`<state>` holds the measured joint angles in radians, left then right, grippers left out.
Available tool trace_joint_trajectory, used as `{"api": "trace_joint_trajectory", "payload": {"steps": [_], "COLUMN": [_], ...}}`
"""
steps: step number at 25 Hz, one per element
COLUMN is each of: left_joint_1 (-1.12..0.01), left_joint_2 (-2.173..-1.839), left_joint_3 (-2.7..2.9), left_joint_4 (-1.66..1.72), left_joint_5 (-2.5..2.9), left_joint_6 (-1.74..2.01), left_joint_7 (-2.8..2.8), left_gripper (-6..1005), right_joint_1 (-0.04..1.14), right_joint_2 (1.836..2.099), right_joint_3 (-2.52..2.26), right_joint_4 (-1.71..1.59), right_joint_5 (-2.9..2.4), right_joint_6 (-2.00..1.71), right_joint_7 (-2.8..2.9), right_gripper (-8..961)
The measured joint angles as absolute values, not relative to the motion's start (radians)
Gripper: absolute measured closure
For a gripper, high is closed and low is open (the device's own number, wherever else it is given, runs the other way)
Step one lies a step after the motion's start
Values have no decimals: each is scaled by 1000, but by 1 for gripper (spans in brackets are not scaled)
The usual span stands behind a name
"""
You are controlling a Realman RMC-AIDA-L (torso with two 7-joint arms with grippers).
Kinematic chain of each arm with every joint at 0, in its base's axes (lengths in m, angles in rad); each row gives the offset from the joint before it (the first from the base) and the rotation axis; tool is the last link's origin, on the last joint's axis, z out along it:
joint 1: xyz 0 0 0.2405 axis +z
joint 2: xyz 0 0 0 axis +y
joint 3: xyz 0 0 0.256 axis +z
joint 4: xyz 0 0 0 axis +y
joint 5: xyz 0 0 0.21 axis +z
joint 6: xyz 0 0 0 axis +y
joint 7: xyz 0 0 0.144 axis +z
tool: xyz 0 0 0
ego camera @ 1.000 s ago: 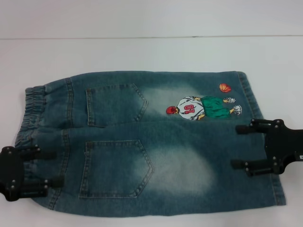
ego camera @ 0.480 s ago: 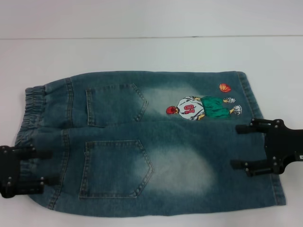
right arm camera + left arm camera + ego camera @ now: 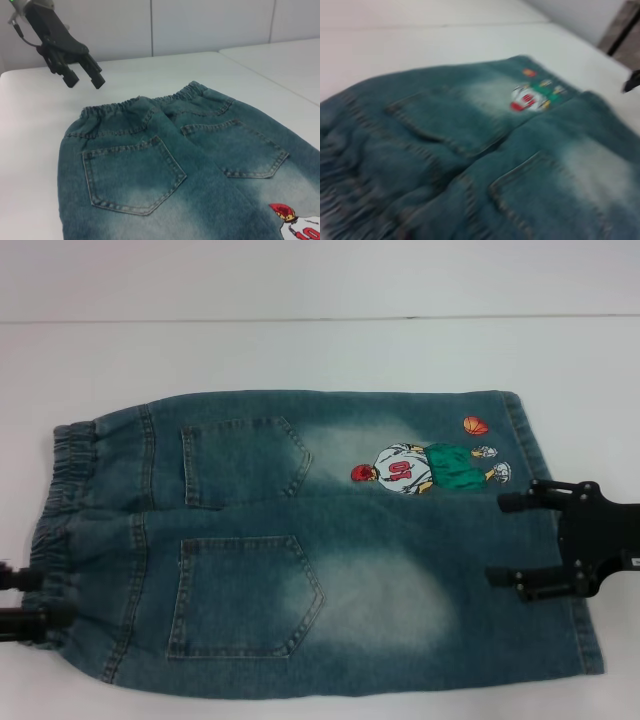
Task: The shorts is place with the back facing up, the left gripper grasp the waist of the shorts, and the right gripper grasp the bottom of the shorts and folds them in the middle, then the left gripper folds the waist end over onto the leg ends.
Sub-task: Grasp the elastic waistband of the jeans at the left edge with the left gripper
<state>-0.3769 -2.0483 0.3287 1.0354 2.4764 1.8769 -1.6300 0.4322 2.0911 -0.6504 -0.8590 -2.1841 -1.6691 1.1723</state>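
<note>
The denim shorts [image 3: 300,540] lie flat on the white table with both back pockets up. The ruched waist [image 3: 65,480] points to the robot's left and the leg ends [image 3: 592,640] to its right. An embroidered basketball player [image 3: 420,468] sits on the far leg. My left gripper [image 3: 52,598] is at the picture's left edge beside the near waist corner. The right wrist view shows that left gripper [image 3: 84,79] open, raised above the table past the waist [image 3: 145,102]. My right gripper [image 3: 495,540] stands open over the leg ends, holding nothing.
The white table [image 3: 320,355] extends beyond the shorts on the far side, up to a pale wall. A second white surface [image 3: 280,55] lies off to one side in the right wrist view. The left wrist view shows the shorts [image 3: 470,150] close up.
My left gripper has drawn back leftward off the waist, now mostly out of the head view. My right gripper has shifted slightly toward the far side. The shorts have not moved.
</note>
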Motion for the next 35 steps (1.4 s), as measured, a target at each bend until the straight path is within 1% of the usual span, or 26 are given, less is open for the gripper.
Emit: {"api": "trace_joint_trajectory", "payload": {"steps": [10, 29, 35], "left_joint_1": [-385, -373, -378], "left_joint_2": [-2079, -2083, -2085], "left_joint_3": [379, 391, 399], "left_joint_4": [1075, 1088, 1084], "left_joint_5": [2603, 2643, 2643], "left_joint_6": [1739, 1707, 1694], "left_joint_7": [-1723, -1731, -1728], "left_gripper": [214, 215, 233], "right_joint_1": [436, 435, 436], "right_joint_2": [2092, 2092, 2092], "right_joint_3": [-649, -646, -646], "right_joint_4": [-857, -856, -856], "right_joint_5": [-2169, -2158, -2158], "right_joint_6": [-1661, -1660, -1660], "right_joint_7": [1177, 1187, 1186], "right_gripper": [21, 21, 21]}}
